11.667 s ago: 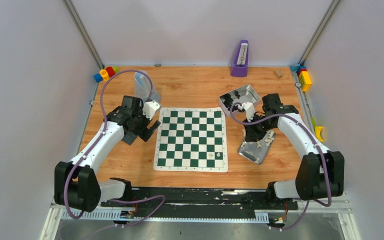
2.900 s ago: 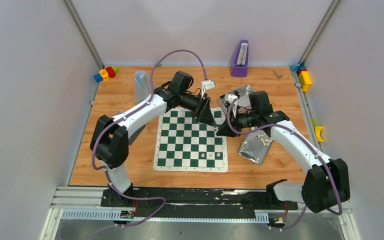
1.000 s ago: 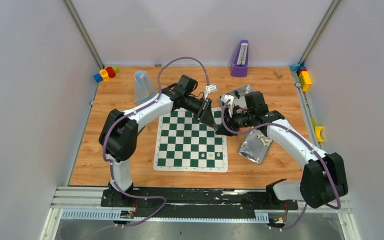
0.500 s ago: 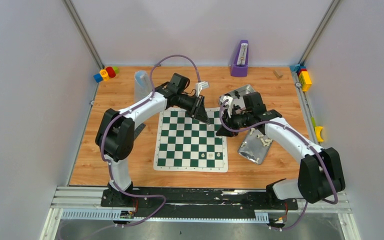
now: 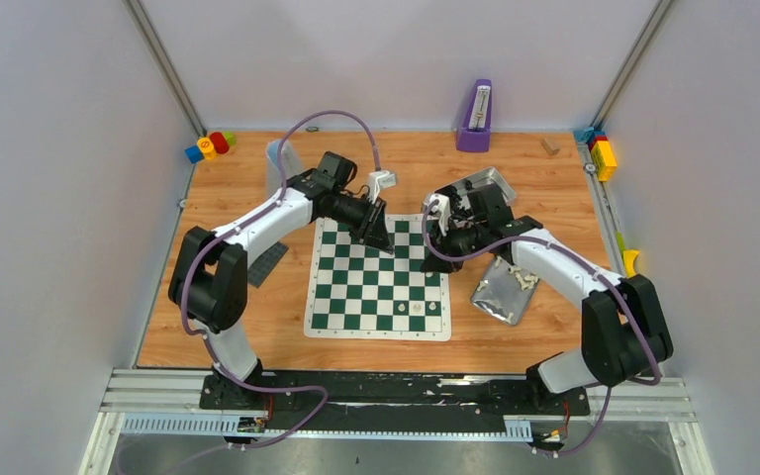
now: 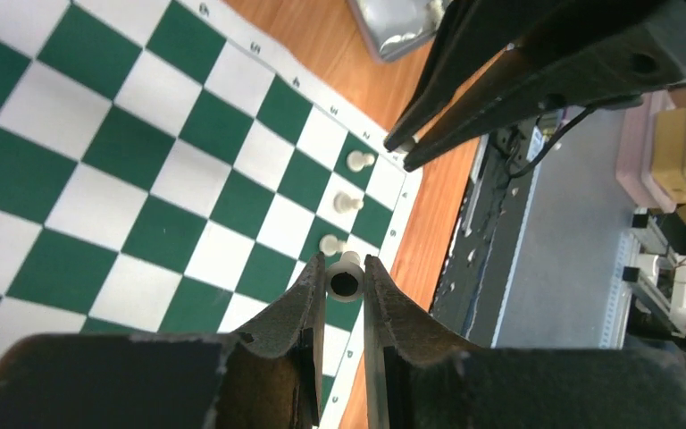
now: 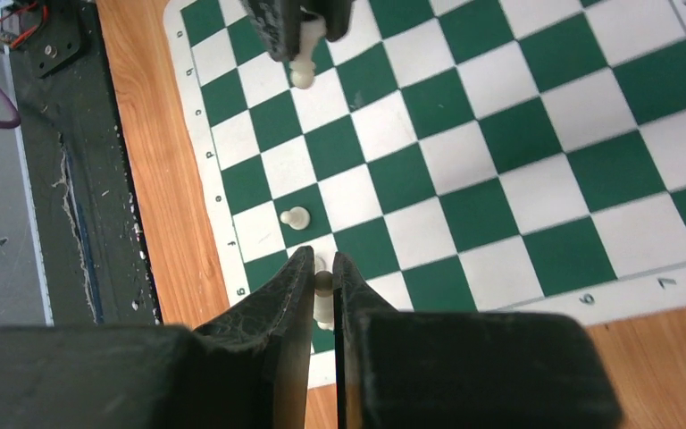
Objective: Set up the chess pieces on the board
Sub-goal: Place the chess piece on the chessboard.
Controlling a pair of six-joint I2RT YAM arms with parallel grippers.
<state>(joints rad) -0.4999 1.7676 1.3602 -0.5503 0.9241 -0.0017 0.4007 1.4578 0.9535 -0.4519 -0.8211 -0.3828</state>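
Left wrist view: my left gripper point(image 6: 344, 261) is clamped on one cream plastic piece point(image 6: 346, 282), its hollow round base turned to the lens, between scuffed black fingers point(image 6: 277, 313). It hangs over the board point(image 6: 98, 179), a thin flat mat of green and white checks with a white lettered border, lying on the wood-grain table point(image 5: 257, 327). Three more pieces point(image 6: 358, 160) stand upright on neighbouring squares near the board's near right corner. My right gripper point(image 7: 320, 255) hangs over the board's right edge, its own fingers drawn almost together. Something small and pale shows in the slit, but I cannot tell whether it is gripped or lies behind. Right of the board lies one shallow silvery tray point(image 5: 495, 297) with a few pieces on its far end, too small to count. Beyond that sits one open metal tin point(image 5: 493, 178), shiny with rounded corners, most of its inside hidden.
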